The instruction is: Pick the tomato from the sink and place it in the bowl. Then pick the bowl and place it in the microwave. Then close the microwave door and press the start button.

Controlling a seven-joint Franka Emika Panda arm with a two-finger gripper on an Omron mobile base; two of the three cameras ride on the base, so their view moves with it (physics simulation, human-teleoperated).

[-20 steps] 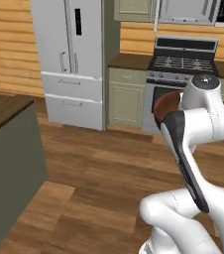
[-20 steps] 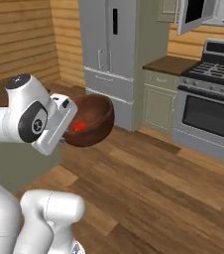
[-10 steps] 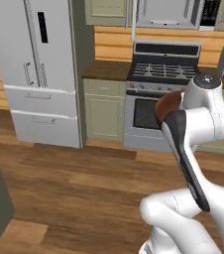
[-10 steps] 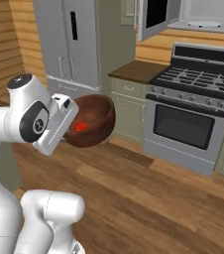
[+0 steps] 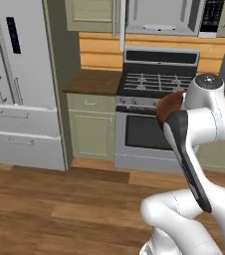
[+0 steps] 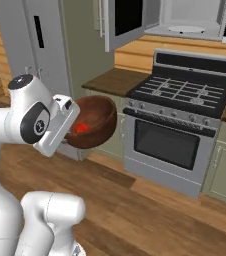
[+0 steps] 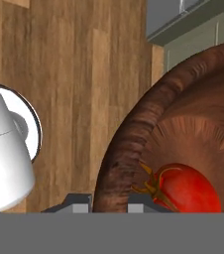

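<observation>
The gripper (image 7: 109, 201) is pinching the rim of the bowl (image 6: 91, 121), its two fingertips (image 7: 79, 201) standing narrowly apart on either side of the wall, one inside and one outside. The bowl, dark reddish-brown and wood-grained, is being carried in the air above the wooden floor (image 6: 150, 210), in front of the stove (image 6: 177, 132). The tomato (image 7: 186, 188) is lying inside the bowl, resting against its inner wall close to the gripped rim; in the right base view it is showing as a red patch (image 6: 81, 128) within the bowl. In the left base view the bowl (image 5: 169, 107) is appearing partly behind the arm. The microwave (image 6: 192, 20) is sitting above the stove with its white turntable plate (image 6: 186, 29) exposed; the microwave door (image 6: 125, 20) is standing open to the left.
</observation>
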